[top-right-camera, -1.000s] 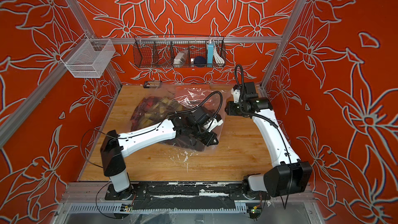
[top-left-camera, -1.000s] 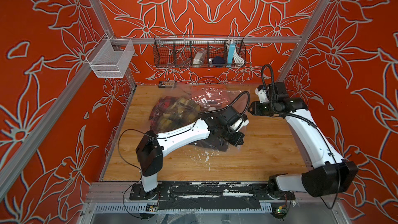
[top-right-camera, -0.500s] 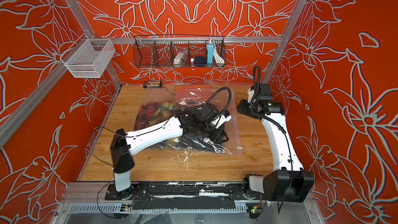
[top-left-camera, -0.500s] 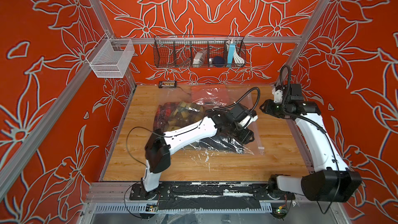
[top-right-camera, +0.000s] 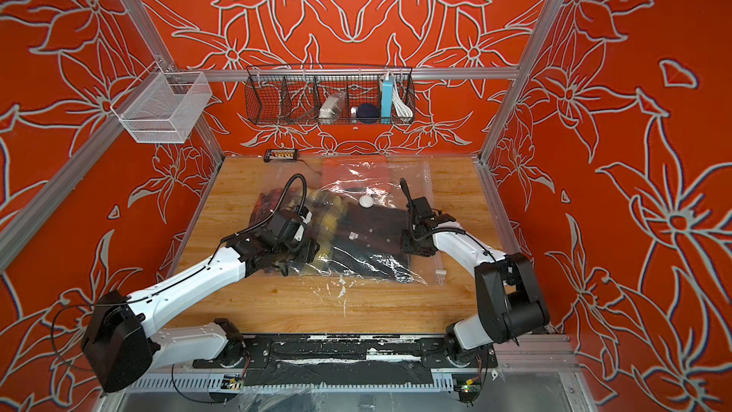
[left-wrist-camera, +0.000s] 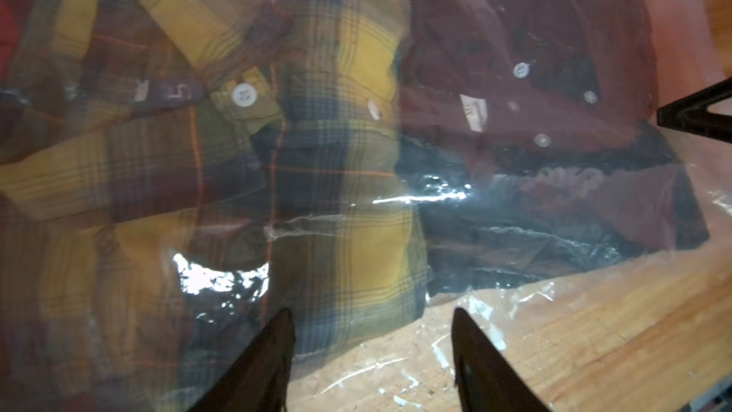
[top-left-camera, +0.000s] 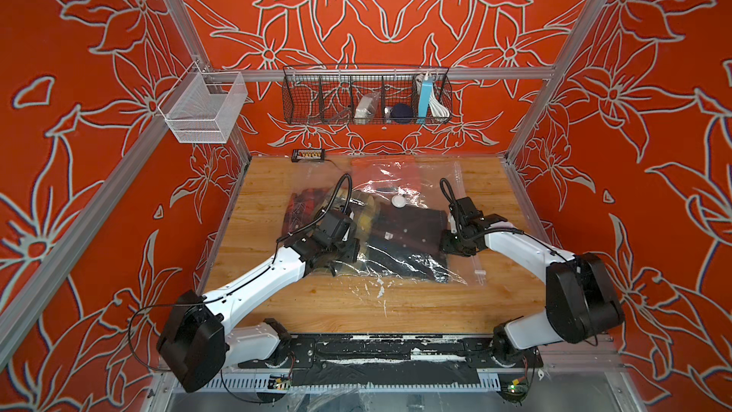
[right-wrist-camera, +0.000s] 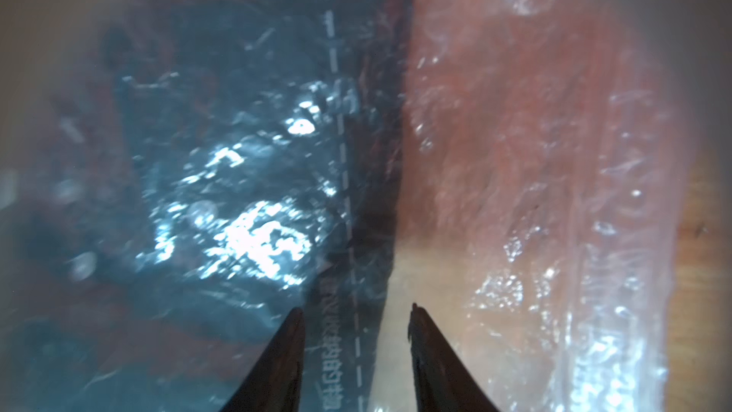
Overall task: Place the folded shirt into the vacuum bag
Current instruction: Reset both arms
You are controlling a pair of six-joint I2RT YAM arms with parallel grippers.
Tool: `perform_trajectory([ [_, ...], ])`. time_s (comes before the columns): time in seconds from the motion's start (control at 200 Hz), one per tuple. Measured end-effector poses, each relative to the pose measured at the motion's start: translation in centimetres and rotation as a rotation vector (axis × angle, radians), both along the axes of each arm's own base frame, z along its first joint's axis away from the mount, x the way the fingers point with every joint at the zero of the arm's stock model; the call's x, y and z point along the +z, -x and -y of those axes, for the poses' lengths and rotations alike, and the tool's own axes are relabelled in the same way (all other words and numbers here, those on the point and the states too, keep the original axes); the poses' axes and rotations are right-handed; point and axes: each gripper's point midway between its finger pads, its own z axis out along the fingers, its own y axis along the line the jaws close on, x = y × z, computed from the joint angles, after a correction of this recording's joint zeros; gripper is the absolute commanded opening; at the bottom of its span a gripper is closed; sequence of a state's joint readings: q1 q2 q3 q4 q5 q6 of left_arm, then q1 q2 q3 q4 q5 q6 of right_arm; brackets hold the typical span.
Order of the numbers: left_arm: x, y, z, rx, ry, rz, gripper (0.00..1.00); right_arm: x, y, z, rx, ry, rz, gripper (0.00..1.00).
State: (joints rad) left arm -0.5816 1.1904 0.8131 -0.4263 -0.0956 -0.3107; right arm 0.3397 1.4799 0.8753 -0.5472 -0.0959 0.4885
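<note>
Left wrist view: the plaid shirt (left-wrist-camera: 336, 192) lies inside the bag (left-wrist-camera: 515, 303), beside a maroon shirt (left-wrist-camera: 534, 53). Left jaws stand wide and empty over it, their carrying seemingly done. Right jaws, half apart, grip nothing at the bag's zip side.

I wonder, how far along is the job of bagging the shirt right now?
Done: the plaid shirt and the maroon shirt lie under the plastic of the vacuum bag. In hand: nothing; left pincer and right pincer stand open above it. Left: likely just clearing the arms; zip edge state unclear.
</note>
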Motion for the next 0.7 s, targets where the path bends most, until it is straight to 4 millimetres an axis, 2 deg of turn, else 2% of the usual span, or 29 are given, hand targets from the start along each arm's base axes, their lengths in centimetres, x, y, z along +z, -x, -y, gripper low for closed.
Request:
perform_trajectory([
  [0.105,2.1,-0.7,-1.7,0.055,-0.003,0.12,0.71,1.9,-1.3,0.2,0.046,0.017,0.128,0.62],
  [0.21,4.6,-1.0,-3.8,0.105,-0.03,0.273,0.8,6.4,-1.7,1.6,0.095,0.058,0.396,0.71],
  [0.27,5.4,-1.2,-5.3,0.151,-0.048,0.345,0.8,9.0,-1.5,3.1,0.125,0.127,0.582,0.7],
  [0.365,6.0,-2.2,-7.6,0.236,-0.078,0.443,0.8,10.7,-1.5,6.6,0.077,0.287,0.738,0.69],
  [0.445,6.0,-3.1,-9.2,0.296,-0.14,0.497,0.82,10.7,-2.0,9.3,0.004,0.389,0.765,0.68],
  [0.515,5.4,-3.9,-10.9,0.347,-0.205,0.519,0.82,9.5,-2.7,10.8,-0.032,0.452,0.761,0.67],
  [0.651,3.2,-3.8,-16.6,0.51,-0.294,0.514,0.83,5.8,-3.6,11.3,-0.025,0.496,0.734,0.68],
  [0.701,2.3,-3.5,-18.1,0.553,-0.314,0.512,0.83,5.0,-4.1,11.5,-0.024,0.502,0.729,0.73],
])
